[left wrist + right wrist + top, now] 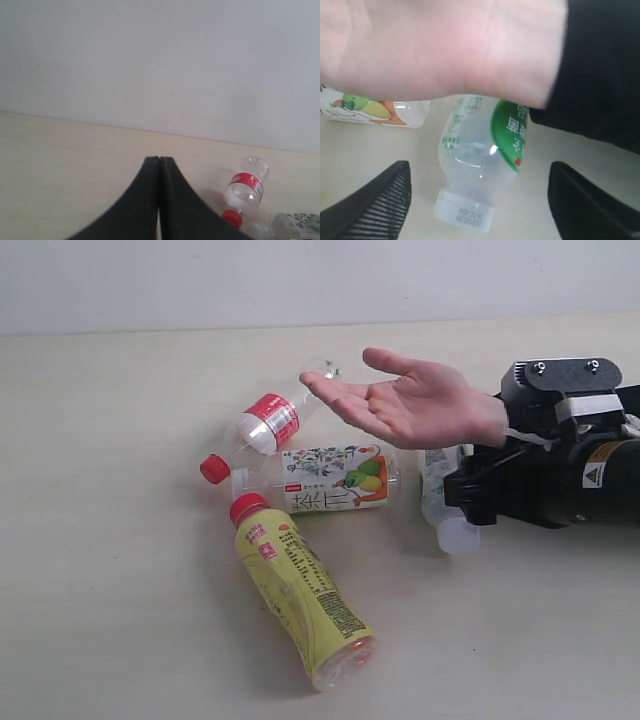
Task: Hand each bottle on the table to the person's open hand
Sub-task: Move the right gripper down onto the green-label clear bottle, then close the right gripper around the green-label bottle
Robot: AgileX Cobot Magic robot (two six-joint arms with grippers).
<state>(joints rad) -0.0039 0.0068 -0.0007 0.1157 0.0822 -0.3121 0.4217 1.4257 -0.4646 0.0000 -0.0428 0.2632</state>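
Observation:
All the bottles lie on their sides on the table (110, 570). The yellow bottle with red cap (300, 595) is nearest the front. The red-label bottle (268, 423) (244, 188) and the illustrated-label bottle (330, 480) (375, 111) (295, 225) lie behind it. The white-cap bottle (443, 508) (476, 155) lies between the spread fingers of my right gripper (458, 502) (480, 172), which is open and not touching it. A person's open hand (410, 400) (445, 45) hovers palm up above that bottle. My left gripper (159, 160) is shut on nothing, apart from the bottles, and out of the exterior view.
A pale wall (300, 280) runs behind the table's far edge. The person's dark sleeve (605, 70) hangs just above my right gripper. Bare table lies to the left and front right.

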